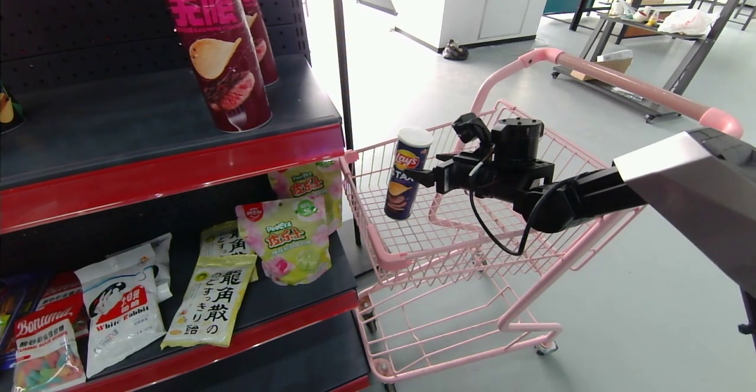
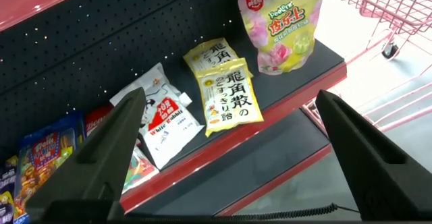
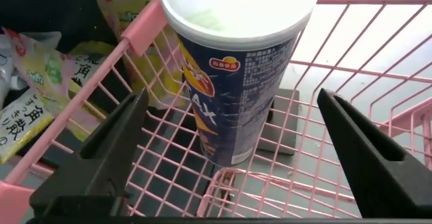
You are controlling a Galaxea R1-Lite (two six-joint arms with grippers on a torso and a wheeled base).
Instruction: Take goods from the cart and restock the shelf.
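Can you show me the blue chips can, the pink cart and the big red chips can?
blue chips can (image 1: 406,176): head view, on the middle of its side.
pink cart (image 1: 626,83): head view, on its handle bar.
big red chips can (image 1: 221,55): head view, on its front label.

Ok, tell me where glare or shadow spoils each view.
Head view: the floor beyond the shelf is washed out white; under its upper board lies shade. Left wrist view: glare on the floor beside the cart. Right wrist view: backlight blows out the lid of the chip can.
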